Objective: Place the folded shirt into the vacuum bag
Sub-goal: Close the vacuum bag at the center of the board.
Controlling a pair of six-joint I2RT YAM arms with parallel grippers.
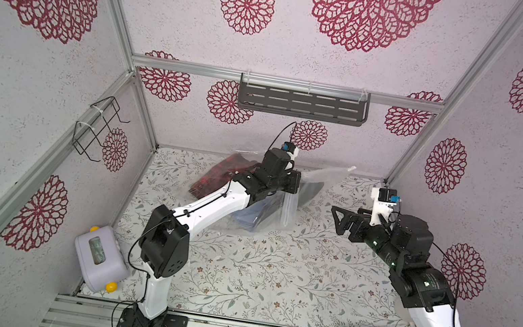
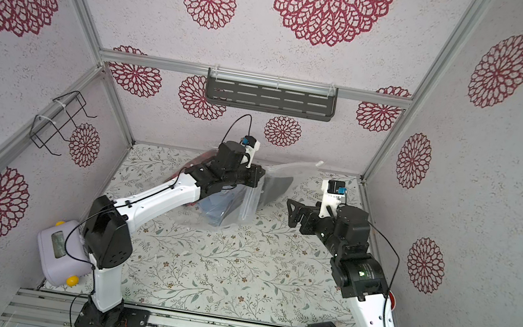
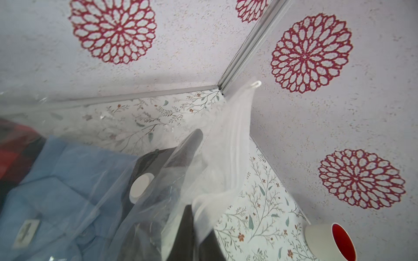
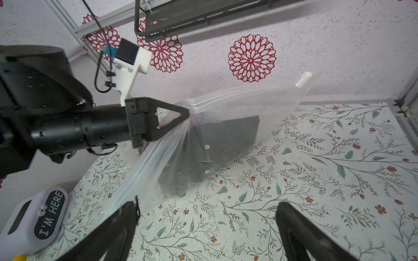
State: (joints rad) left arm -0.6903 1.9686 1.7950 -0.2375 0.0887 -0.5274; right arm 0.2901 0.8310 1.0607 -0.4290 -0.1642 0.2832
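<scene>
Flower-printed counter (image 1: 270, 279) is hemmed by patterned walls (image 1: 345, 142). Near frame centre in both top views the vacuum bag (image 1: 288, 211) is laid, a dark folded shirt (image 4: 217, 144) seen inside. Its rim is clenched by the left gripper (image 4: 186, 114) fingers; the right gripper (image 1: 336, 220) fingers are spread wide.

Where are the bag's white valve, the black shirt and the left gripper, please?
white valve (image 3: 140, 186): left wrist view, centre of disc.
black shirt (image 4: 226, 135): right wrist view, its middle, inside the vacuum bag (image 4: 226, 96).
left gripper (image 4: 187, 113): right wrist view, closed fingertips on bag edge.
</scene>
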